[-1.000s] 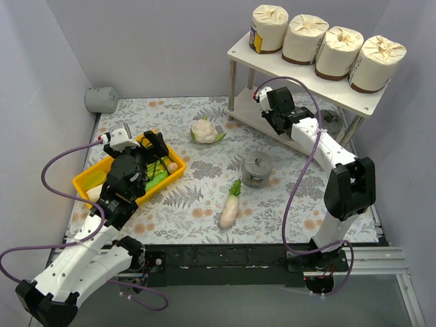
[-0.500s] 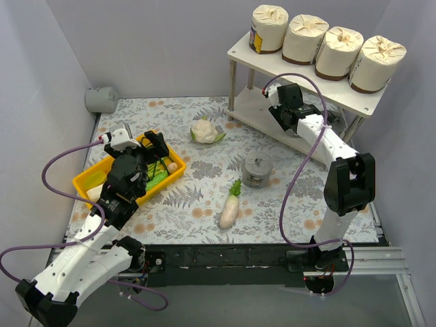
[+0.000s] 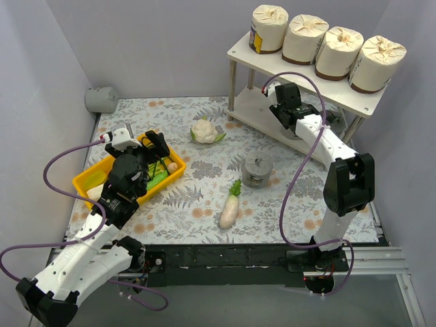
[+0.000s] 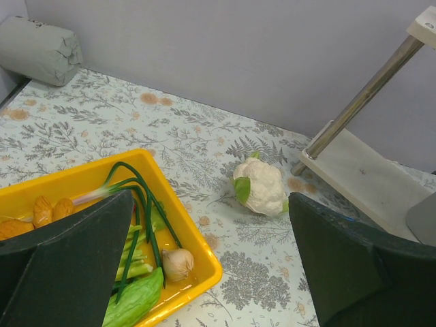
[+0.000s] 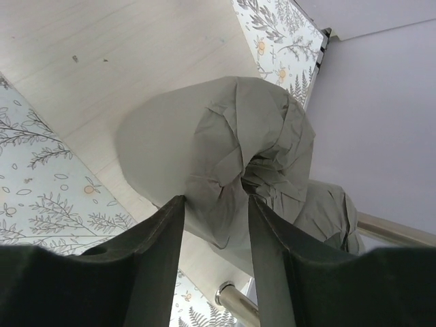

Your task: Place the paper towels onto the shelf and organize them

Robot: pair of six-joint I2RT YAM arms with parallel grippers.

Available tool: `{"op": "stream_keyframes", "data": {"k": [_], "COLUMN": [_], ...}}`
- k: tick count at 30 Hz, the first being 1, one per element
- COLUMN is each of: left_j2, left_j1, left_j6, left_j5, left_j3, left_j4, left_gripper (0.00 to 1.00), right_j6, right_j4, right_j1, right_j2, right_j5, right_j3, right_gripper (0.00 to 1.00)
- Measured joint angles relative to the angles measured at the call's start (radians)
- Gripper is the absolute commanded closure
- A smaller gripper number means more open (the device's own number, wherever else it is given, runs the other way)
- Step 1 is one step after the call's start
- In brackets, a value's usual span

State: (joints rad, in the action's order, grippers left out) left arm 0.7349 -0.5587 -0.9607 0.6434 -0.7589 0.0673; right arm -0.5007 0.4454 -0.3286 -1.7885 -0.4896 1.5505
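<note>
The shelf (image 3: 242,49) stands at the back right, with several cream paper towel rolls (image 3: 305,37) in a row on its top board. My right gripper (image 3: 291,117) reaches in over the lower board (image 5: 102,54). It is closing on the pleated end of a grey roll (image 5: 225,157) that lies on that board. A second grey roll (image 5: 327,208) sits behind it. Another grey roll (image 3: 258,170) stands mid-table, and one more (image 3: 101,99) lies at the back left corner (image 4: 37,49). My left gripper (image 4: 211,259) is open and empty above the yellow tray.
The yellow tray (image 3: 88,178) with greens and garlic is at the left. A cauliflower (image 3: 206,131) lies near the shelf's left legs, and a white radish (image 3: 229,208) in front of the standing grey roll. Walls close in on the left, back and right.
My right gripper has moved back and right, further in under the shelf's top board over the lower board. The left arm has not moved.
</note>
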Motion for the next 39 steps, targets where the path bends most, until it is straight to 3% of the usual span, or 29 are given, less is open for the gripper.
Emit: {"op": "stream_keyframes", "data": {"k": [13, 28, 34, 39], "left_j2": [0.003, 0.003, 0.003, 0.003], "left_j1": [0.0, 0.0, 0.0, 0.0], "left_j6": [0.0, 0.0, 0.0, 0.0], "left_j5": [0.0, 0.0, 0.0, 0.0], "left_j3": [0.0, 0.0, 0.0, 0.0], "left_j4": [0.0, 0.0, 0.0, 0.0], "left_gripper": [0.02, 0.02, 0.02, 0.02], "right_j6": [0.003, 0.009, 0.048, 0.16], "right_j4": [-0.008, -0.022, -0.011, 0.03], "right_j1": [-0.104, -0.021, -0.049, -0.099], "right_j2": [0.001, -0.105, -0.083, 0.041], "right_j5": [-0.013, -0.051, 0.011, 0.125], "right_j3": [0.0, -0.006, -0.01, -0.035], "right_gripper": [0.6, 0.61, 0.58, 0.53]}}
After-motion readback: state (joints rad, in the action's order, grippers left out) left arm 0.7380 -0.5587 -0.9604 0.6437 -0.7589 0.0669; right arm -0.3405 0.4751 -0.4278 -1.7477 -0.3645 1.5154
